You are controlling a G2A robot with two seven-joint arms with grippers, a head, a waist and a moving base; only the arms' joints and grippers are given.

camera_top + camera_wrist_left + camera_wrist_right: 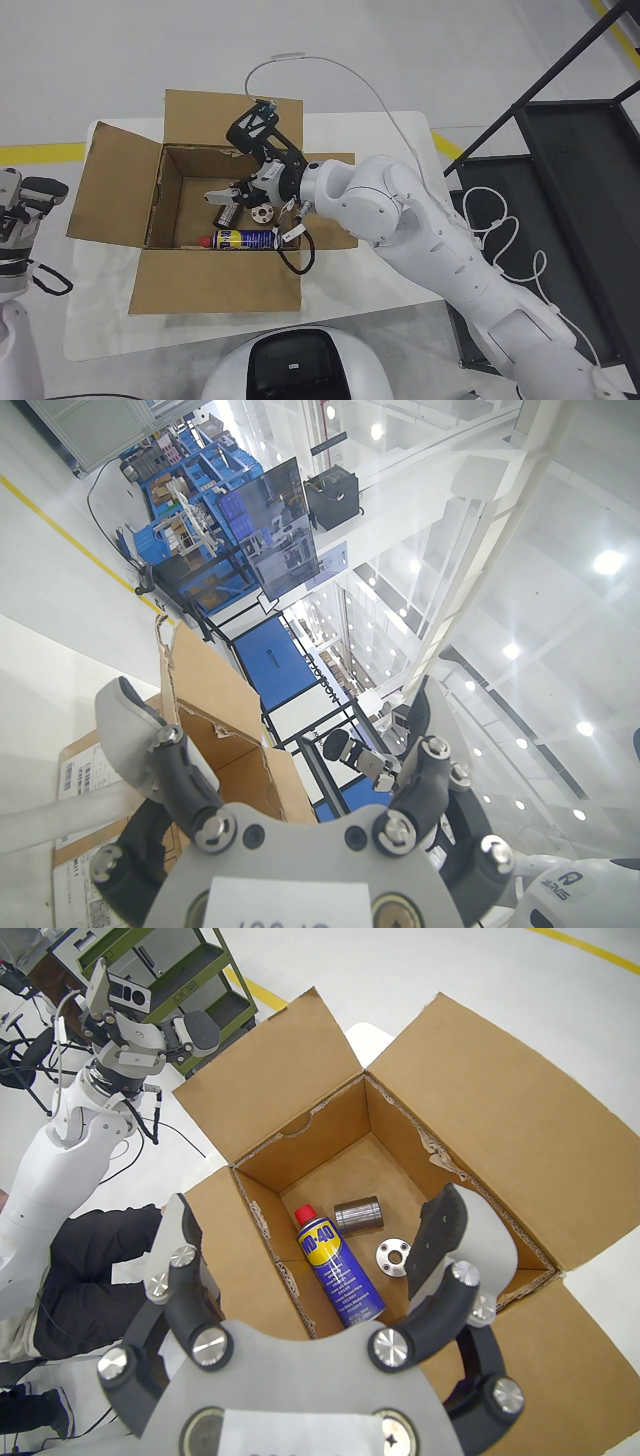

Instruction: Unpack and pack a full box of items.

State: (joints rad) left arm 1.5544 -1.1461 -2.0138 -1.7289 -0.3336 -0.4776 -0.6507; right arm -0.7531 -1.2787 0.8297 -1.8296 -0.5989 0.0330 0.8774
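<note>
Three items lie on the floor of the box (320, 1148): spray can (337, 1268), steel sleeve (357, 1216), flange disc (393, 1256). The box flaps are folded out and the mouth is fully open.

Right gripper (310, 1215) hangs above the box mouth, fingers spread wide, nothing between them. Left gripper (272, 710) sits well off to one side of the box, outside its flap, also spread and empty.

Can: on its side, just beside one box wall.
- My read: thin sheet metal, smooth paint, round so it'll roll. Medium weight if full.
- Grip across the body at mid-length, not at the red cap.
- The wall leaves little finger room on that side. It probably needs a tilted approach, or a nudge toward box centre first.

Sleeve: on its side near box centre, close to the can's cap end but apart from it.
- Polished steel, likely heavy for its size, rigid and slippery.
- Pinch across the diameter with the pads centred along its length. Squeeze firmly.

Disc: flat on the box floor just beside the sleeve, on the side toward the can's base end.
- Stiff and not fragile, but thin and flush to the cardboard. Looks like the hardest pick of the three.
- Edge pinch across the rim. Expect slip.
</note>
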